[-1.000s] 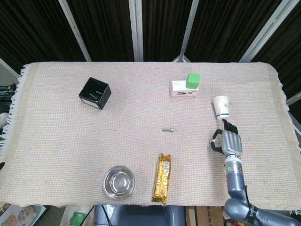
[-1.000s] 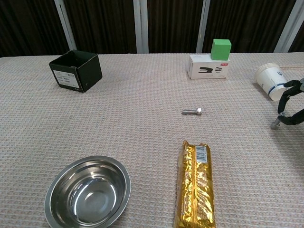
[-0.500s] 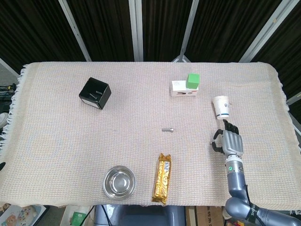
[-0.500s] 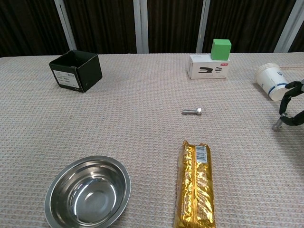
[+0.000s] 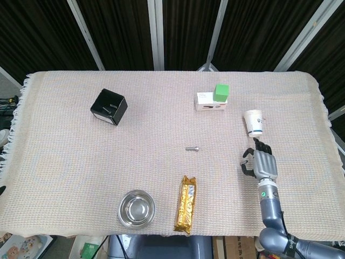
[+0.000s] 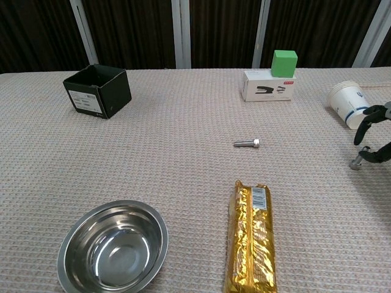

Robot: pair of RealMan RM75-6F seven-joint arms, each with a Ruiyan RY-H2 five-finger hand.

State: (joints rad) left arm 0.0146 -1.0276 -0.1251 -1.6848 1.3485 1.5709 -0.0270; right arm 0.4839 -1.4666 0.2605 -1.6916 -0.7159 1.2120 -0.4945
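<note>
The right hand (image 5: 261,163) hovers low over the bench (image 5: 64,162) near its right edge, fingers loosely curled and apart, holding a small metal bolt at its fingertips. Just beyond its fingertips lies a white paper cup (image 5: 253,122) on its side, close but not touching. Further back sits a white box (image 5: 210,101) with a green cube (image 5: 221,91) on top. Another small bolt (image 5: 192,148) lies mid-bench, well apart from the hand; a gold snack bar (image 5: 186,204) and a steel bowl (image 5: 137,209) sit near the front edge, and a black box (image 5: 109,107) stands far left. Nothing lies between hand and cup.

The head view shows the whole hand and forearm; the chest view catches only its dark fingers (image 6: 369,113) at the frame's edge, beside the cup (image 6: 346,104). The left hand appears in neither view.
</note>
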